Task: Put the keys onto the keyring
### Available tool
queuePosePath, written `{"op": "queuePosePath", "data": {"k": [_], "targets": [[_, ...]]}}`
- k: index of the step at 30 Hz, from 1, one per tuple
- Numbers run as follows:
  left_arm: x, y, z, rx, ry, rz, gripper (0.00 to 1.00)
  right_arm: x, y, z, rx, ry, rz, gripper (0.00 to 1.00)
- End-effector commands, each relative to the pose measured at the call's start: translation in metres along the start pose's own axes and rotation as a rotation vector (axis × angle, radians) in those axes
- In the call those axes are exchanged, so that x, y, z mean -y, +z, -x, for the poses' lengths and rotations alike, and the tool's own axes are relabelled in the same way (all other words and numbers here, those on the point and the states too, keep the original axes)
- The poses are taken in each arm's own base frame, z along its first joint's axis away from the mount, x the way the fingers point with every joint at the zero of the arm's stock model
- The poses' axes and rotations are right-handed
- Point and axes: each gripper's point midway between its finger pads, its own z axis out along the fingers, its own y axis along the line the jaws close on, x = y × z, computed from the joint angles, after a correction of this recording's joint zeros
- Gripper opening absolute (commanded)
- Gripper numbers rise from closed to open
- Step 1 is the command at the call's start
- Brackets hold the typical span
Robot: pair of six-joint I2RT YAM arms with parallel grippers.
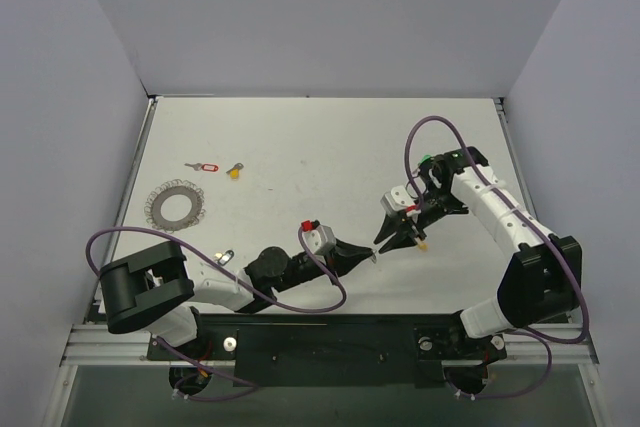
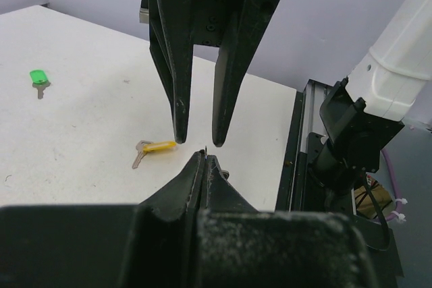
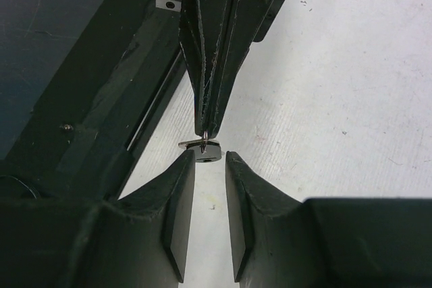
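Table [image 1: 320,137]: white, with both your arms reaching to its centre-right, tips nose to nose. The keyring [image 1: 157,207] lies flat at the far left, well apart from both grippers.

Your left gripper [image 3: 204,129] is clamped fully shut, pinching the tiny wire loop of a dark-headed key [image 3: 206,152], which hangs right at its tip. Your right gripper [image 3: 210,163] has its jaws partly open, one finger either side of that key. Can't tell if they touch it.

Loose keys on the table:
- The red key [image 1: 205,167] and orange-yellow key [image 1: 235,171] lie side by side just beyond the keyring.
- The yellow key [image 2: 156,146] lies just beside the gripper tips.
- The green key [image 2: 38,77] lies farther back.
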Motion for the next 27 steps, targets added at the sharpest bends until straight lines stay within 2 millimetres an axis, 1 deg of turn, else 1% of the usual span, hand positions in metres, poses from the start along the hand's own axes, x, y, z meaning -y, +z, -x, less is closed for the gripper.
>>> {"op": "queuePosePath", "data": {"k": [1,8,12,15,16,20,27], "targets": [[0.022,0.008,0.087,0.300,0.031,-0.083,0.00,-0.045,0.005,0.024,0.091,0.237,0.115,0.20],[0.023,0.011,0.089,0.303,0.037,-0.085,0.00,-0.046,0.007,0.024,0.086,0.233,0.129,0.16],[0.023,0.012,0.089,0.302,0.037,-0.084,0.00,-0.047,0.008,0.024,0.086,0.232,0.134,0.12],[0.022,0.012,0.089,0.301,0.037,-0.080,0.00,-0.048,0.008,0.024,0.080,0.230,0.138,0.05],[0.021,0.012,0.087,0.296,0.036,-0.077,0.00,-0.048,0.008,0.025,0.080,0.233,0.137,0.00],[0.019,0.011,0.085,0.294,0.033,-0.070,0.00,-0.050,0.007,0.027,0.080,0.231,0.131,0.00],[0.008,0.009,0.070,0.235,0.023,-0.012,0.00,-0.055,0.004,0.025,0.037,0.276,0.140,0.00]]}}
